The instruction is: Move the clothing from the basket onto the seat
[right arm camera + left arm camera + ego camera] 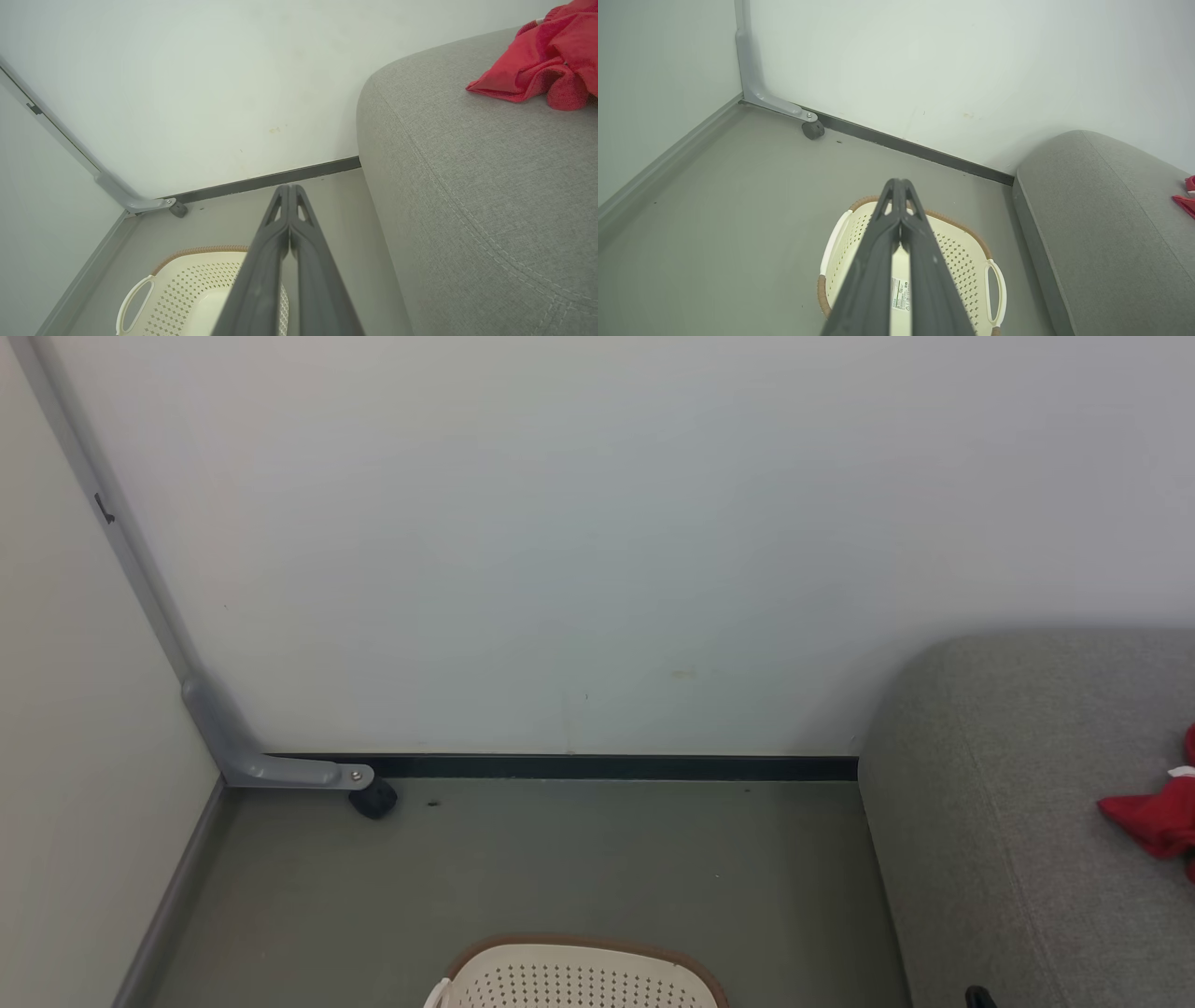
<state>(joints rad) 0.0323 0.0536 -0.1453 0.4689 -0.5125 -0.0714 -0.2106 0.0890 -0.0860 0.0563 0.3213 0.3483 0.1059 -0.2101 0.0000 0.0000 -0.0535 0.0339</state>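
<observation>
The cream-white basket with its brown rim stands on the floor at the bottom middle of the head view; what shows of its inside holds no fabric. Red clothing lies bunched on the grey seat at the right. My left gripper hangs above the basket with its fingers pressed together and nothing between them. My right gripper is shut and empty too, hovering between the basket and the seat, with the clothing far up on the cushion.
A white wall with a dark baseboard runs behind. In the left corner a grey metal leg with a black caster stands on the grey floor. A side wall closes the left.
</observation>
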